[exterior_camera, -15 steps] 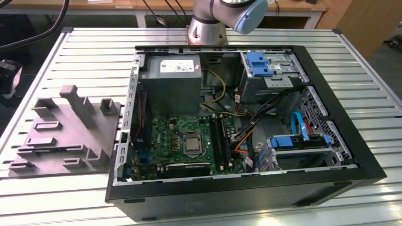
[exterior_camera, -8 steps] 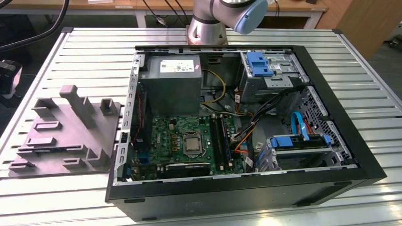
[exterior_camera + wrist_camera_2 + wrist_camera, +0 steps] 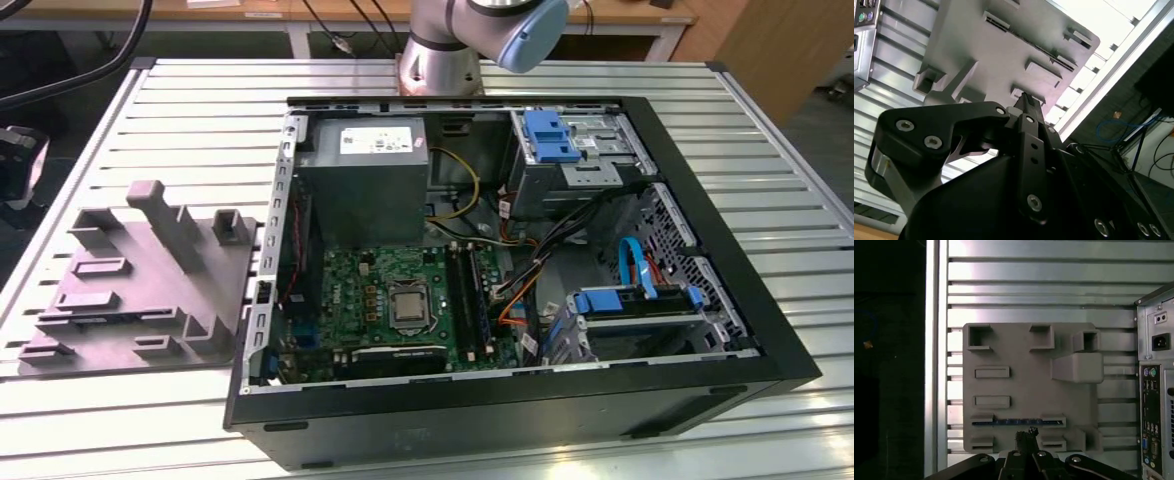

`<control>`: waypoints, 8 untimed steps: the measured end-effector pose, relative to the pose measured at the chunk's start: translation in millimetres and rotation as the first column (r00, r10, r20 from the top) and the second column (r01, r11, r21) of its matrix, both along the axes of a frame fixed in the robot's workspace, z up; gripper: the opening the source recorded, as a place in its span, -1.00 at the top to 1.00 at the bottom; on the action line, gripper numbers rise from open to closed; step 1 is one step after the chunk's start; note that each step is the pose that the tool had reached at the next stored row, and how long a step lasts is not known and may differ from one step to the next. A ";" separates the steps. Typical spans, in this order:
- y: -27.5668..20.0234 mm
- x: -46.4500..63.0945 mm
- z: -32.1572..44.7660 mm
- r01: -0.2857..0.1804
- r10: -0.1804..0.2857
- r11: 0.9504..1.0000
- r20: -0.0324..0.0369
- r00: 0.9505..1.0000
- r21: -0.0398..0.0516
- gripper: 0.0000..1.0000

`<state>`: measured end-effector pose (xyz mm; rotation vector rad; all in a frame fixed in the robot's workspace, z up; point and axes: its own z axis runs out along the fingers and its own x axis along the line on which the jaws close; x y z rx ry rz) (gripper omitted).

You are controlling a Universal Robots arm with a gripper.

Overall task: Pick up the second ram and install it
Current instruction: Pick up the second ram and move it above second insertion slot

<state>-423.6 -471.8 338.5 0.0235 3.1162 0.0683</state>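
at the exterior view's left, about nine o'clock from the open computer case (image 3: 787, 360), a grey holder block (image 3: 140, 280) stands on the slatted metal table (image 3: 200, 110). in the first wrist view the second ram (image 3: 1016, 422) sits in a long slot of that block and shows as a thin blue strip. the gripper (image 3: 1026, 432) is just beside it, fingers drawn narrow and close together, holding nothing. whether the tips touch the stick cannot be told.

inside the case, the grey power supply (image 3: 360, 190) fills the eleven o'clock corner and the green motherboard (image 3: 350, 285) lies at seven o'clock. one blue drive bracket (image 3: 550, 135) is at one o'clock, and a second blue bracket (image 3: 634, 300) at four o'clock. the arm's base (image 3: 441, 60) rises at twelve o'clock, just behind the case.
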 end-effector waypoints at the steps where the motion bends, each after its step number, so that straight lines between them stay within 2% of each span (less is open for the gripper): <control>1: 0.0 0.0 -0.2 -0.019 0.019 1.000 0.000 1.000 0.000 0.80; 5: 0.0 0.0 -1.5 -0.092 0.092 0.996 0.000 0.996 0.000 0.80; 8: 0.0 0.0 -2.5 -0.146 0.146 0.989 0.000 0.989 0.000 0.80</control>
